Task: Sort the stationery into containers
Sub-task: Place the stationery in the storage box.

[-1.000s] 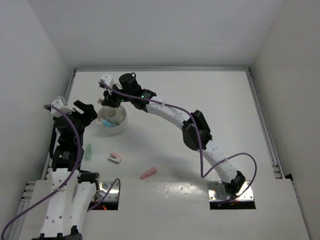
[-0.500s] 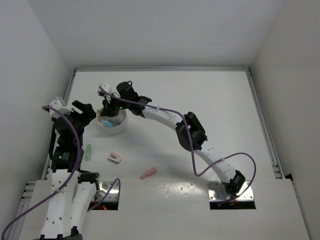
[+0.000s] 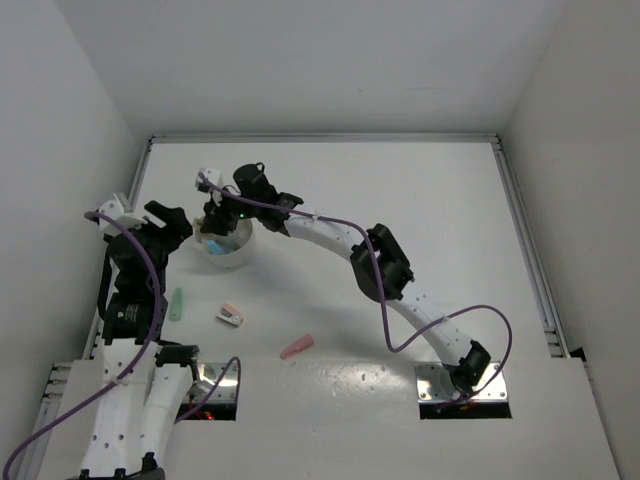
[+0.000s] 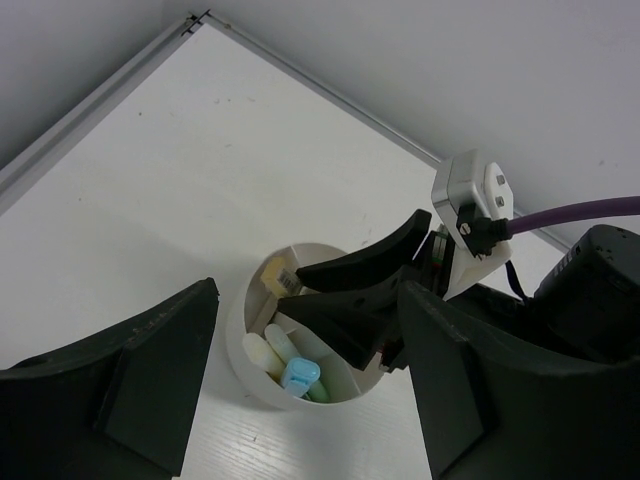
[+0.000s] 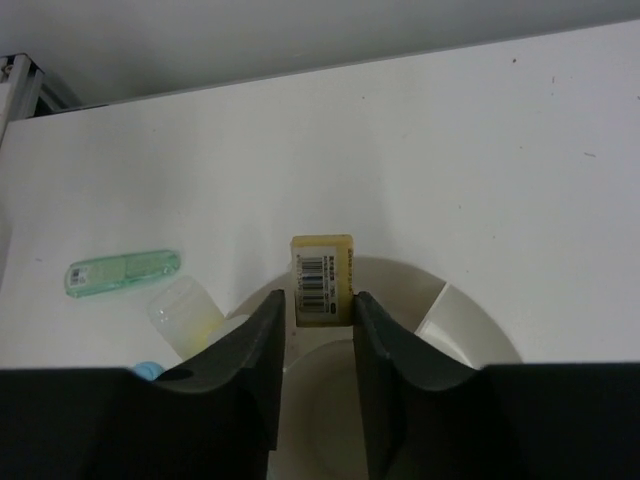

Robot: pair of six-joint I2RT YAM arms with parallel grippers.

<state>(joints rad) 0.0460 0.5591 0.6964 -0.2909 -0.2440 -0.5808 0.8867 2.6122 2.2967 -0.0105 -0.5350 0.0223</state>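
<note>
Pinching a yellow block [image 5: 322, 278] in the right gripper [image 5: 320, 305], jaws narrow on it, just above the bowl's [image 4: 238, 338] far compartment. Already inside: a pale stick [image 4: 262, 352] and a blue cap [image 4: 300, 373]. Out on the table [image 3: 420, 220]: green stick [image 3: 177, 303], stapler [image 3: 231, 316], pink stick [image 3: 297, 347]. Left gripper [image 4: 310, 290] beside the bowl, jaws wide, nothing in them. Looks past halfway; three pickups left after this drop.
</note>
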